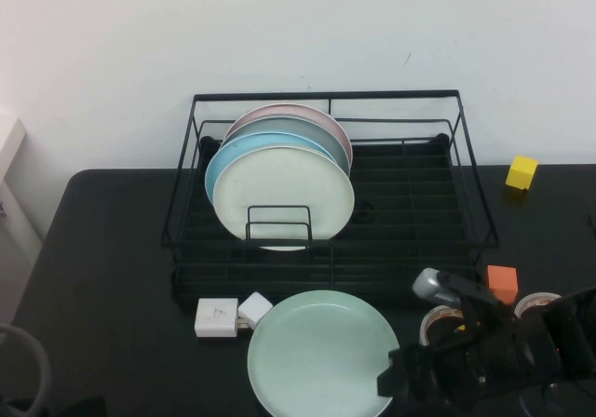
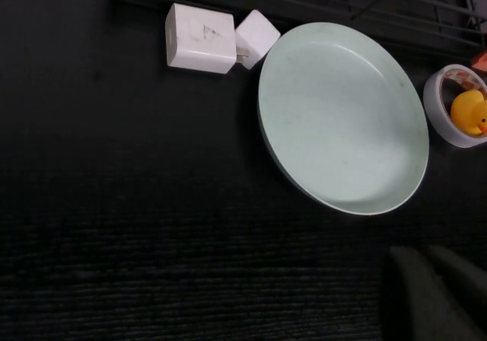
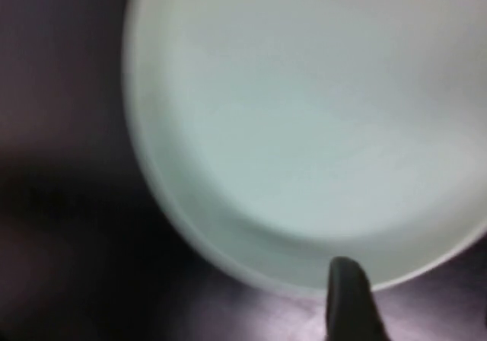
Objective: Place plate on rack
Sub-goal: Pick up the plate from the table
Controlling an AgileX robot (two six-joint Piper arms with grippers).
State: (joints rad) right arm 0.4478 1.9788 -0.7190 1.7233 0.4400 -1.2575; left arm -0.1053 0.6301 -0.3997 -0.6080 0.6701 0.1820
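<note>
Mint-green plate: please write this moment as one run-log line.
mint-green plate flat on table | right gripper at its rim | left gripper partly seen | rack behind

Lighting: even, overhead, soft. High view sharp; table (image 1: 112,249) dark, matte. Right wrist view heavily blurred; plate (image 3: 304,113) out of focus.

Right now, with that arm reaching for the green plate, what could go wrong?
The right gripper is at the rim of the plate, which lies flat on the table; a thin edge grip could slip. White chargers touch the plate's far edge and a tape roll holding a toy duck sits close, so either may get knocked. The rack already holds plates. The left gripper is partly in view.
</note>
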